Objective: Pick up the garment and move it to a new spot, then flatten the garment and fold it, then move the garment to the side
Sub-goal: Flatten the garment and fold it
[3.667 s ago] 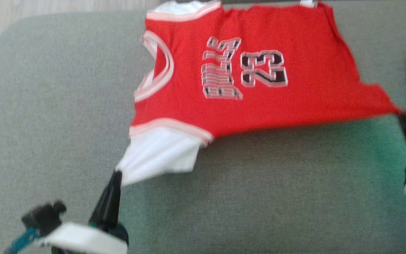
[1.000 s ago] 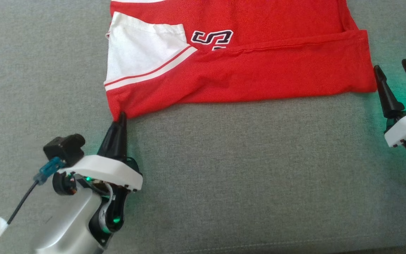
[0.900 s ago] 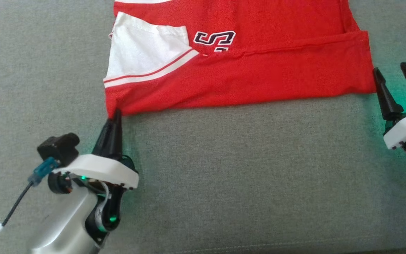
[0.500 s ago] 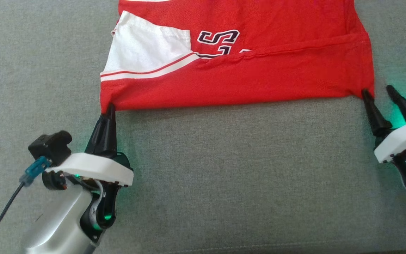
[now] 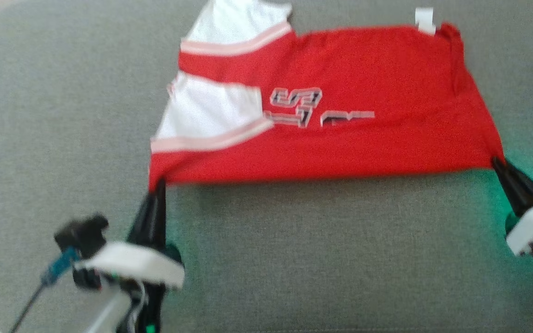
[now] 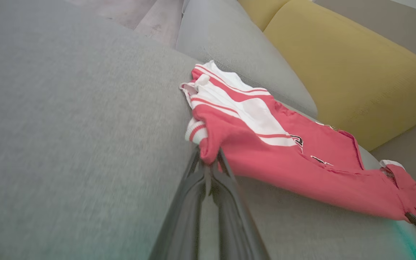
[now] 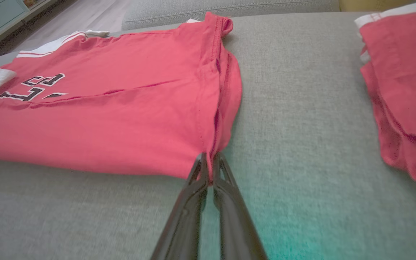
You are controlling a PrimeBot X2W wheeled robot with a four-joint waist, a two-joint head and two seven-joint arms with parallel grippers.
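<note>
The red and white basketball jersey with black lettering [image 5: 340, 138] is lying half folded across the grey fabric sofa cushion [image 5: 294, 259], its near folded edge running between the two arms. The left gripper [image 5: 158, 184] is pinching the near left corner with its fingers closed on the cloth, and the right gripper [image 5: 496, 162] is clamping the near right corner the same way. The step looks like carrying this edge for the fold. Doing it well probably means moving both corners together and level, with even tension, so the edge is not sagging or skewing. The left wrist view is showing what the head view is not: white striped trim bunching behind the pinched corner, and a yellow rounded back cushion [image 6: 341, 68] beyond. The right wrist view is showing stacked hem layers in the grip and a second red garment [image 7: 399, 90] lying well apart.
</note>
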